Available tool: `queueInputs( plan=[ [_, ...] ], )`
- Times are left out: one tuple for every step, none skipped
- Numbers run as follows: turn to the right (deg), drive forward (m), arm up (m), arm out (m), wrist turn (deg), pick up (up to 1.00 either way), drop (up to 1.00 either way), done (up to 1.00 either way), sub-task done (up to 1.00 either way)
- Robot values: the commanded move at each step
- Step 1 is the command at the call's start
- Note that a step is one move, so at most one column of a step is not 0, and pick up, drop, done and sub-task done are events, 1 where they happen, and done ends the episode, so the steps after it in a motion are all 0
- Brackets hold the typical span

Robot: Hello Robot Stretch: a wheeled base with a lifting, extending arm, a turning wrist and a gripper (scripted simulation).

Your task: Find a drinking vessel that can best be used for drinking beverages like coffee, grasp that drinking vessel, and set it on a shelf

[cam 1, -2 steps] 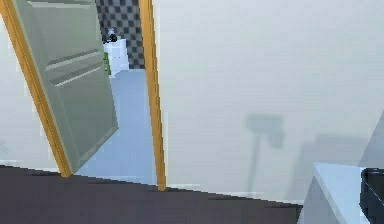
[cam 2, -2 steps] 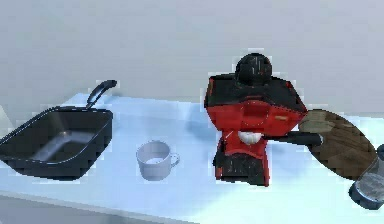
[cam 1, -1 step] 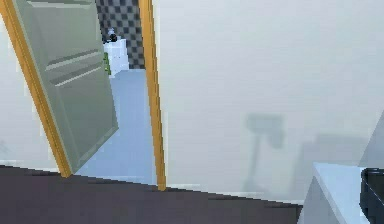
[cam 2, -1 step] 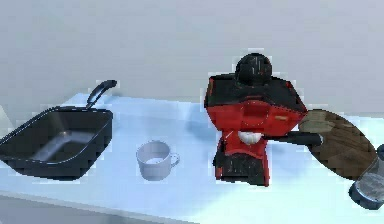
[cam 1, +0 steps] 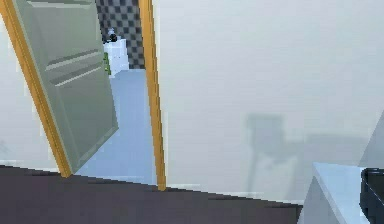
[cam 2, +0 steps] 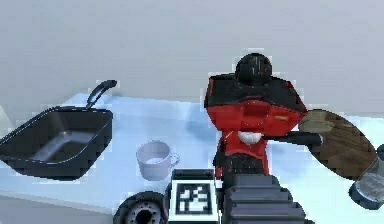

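On the counter [cam 2: 105,190] by my gripper [cam 2: 140,212] sits a white mug [cam 2: 155,158] to grab next. I cannot tell if my gripper holds anything.

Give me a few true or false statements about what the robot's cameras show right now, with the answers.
1. The white mug stands on the counter between the pan and the coffee machine. True.
2. The pan is red. False: the pan is black; the coffee machine is red.
3. The door in the forward view is closed. False: it stands open onto a room with a blue floor.
4. A wooden board lies on the counter at the arm side view's right, past the coffee machine. True.
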Motion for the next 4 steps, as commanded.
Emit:
queueInputs(
  plan=[
    [0.0,0.0,0.0,0.12,0.0,0.0,0.0,0.0,0.0],
    [0.0,0.0,0.0,0.0,45.0,0.0,0.0,0.0,0.0],
    [0.0,0.0,0.0,0.0,45.0,0.0,0.0,0.0,0.0],
    [0.0,0.0,0.0,0.0,45.0,0.0,0.0,0.0,0.0]
  ],
)
